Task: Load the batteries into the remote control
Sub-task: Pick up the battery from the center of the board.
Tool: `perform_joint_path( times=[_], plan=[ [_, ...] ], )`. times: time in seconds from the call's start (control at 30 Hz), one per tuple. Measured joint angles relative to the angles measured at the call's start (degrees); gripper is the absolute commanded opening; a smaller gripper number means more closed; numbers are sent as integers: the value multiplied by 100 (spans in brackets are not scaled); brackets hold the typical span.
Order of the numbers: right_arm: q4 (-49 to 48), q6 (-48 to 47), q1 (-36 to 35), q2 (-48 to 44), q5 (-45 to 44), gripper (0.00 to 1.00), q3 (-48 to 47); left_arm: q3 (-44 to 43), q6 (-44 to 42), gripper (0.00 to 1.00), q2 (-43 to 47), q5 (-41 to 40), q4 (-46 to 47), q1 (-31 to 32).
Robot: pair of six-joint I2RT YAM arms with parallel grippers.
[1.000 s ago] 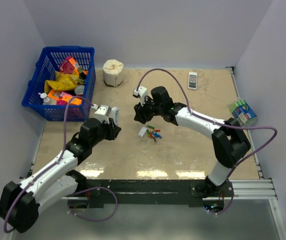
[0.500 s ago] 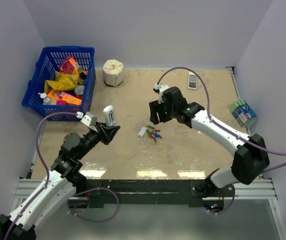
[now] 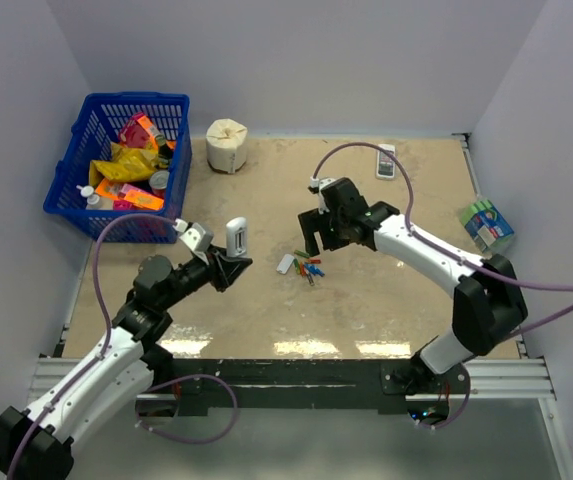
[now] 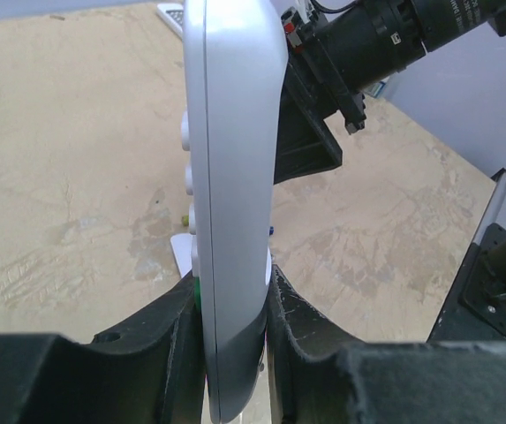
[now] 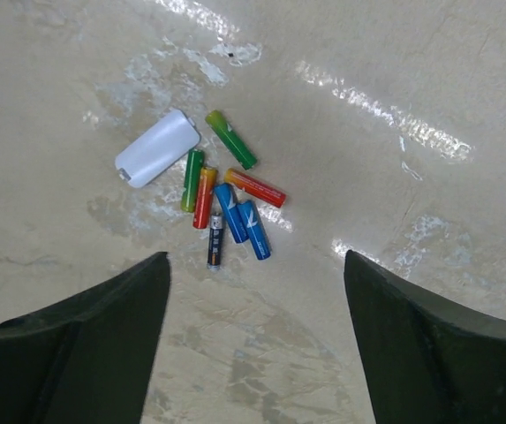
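My left gripper [image 3: 228, 266] is shut on the silver-white remote control [image 3: 236, 238] and holds it upright above the table; the left wrist view shows the remote [image 4: 230, 177] edge-on between the fingers. Several batteries [image 3: 308, 267] in green, red, blue and orange lie in a loose pile on the table beside a small white cover piece [image 3: 285, 263]. My right gripper [image 3: 316, 244] is open and empty, hovering just above and behind the pile. In the right wrist view the batteries [image 5: 230, 203] and the white cover [image 5: 157, 147] lie ahead of the open fingers.
A blue basket [image 3: 96, 205] of packets stands at the back left. A roll of tissue [image 3: 227, 145] is at the back centre. A short white handset [image 3: 386, 160] lies at the back right, and a green-blue pack [image 3: 486, 224] sits at the right edge.
The left arm has lifted the remote higher above the table. The right arm moved right, then settled above the battery pile.
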State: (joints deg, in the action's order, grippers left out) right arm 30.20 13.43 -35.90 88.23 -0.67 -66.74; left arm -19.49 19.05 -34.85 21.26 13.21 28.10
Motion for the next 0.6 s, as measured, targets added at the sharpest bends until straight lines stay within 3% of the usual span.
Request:
perform_joint_path(
  times=[0.07,0.1,0.33,0.6],
  plan=[
    [111,-83,2,267,-15,65,-133,0,-17,0,-177,61,0,-107],
    [166,-118,2,387,-17,54,-186,0,-24,0,-221,81,-4,-157],
    [549,-315,2,1145,15,14,-579,0,-98,0,-284,0,-46,-260],
    [715,-352,-28,1615,15,13,-903,-2,-146,0,-352,-103,-83,-297]
  ],
)
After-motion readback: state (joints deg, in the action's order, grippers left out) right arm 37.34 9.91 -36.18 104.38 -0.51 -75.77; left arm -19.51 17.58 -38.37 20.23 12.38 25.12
